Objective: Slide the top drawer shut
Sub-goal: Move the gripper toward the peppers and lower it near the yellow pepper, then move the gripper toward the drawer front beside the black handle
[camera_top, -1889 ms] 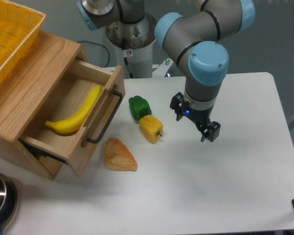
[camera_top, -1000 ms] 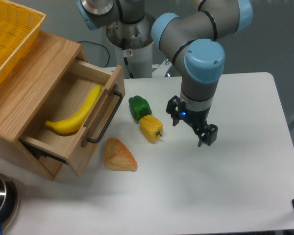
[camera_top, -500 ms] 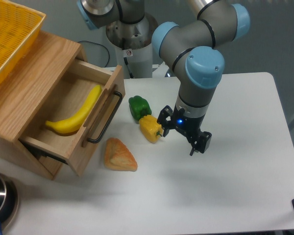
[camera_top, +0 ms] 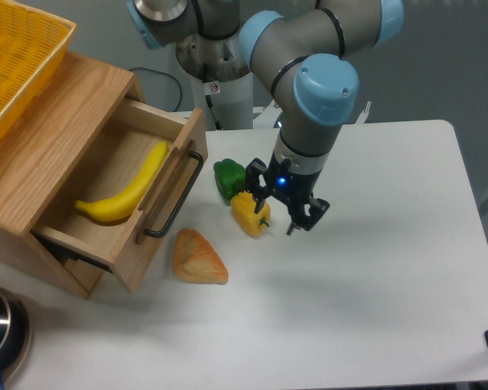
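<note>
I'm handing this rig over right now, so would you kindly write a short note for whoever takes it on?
Gripper: open, empty, high over the table beside the yellow pepper and green pepper, right of the drawer.
Top drawer: pulled out of the cabinet, banana inside, bar handle untouched.
Bread lies on the table just in front of the drawer.
Done: nothing on the drawer.
Left: reach the drawer front past the peppers and push it fully shut.
</note>
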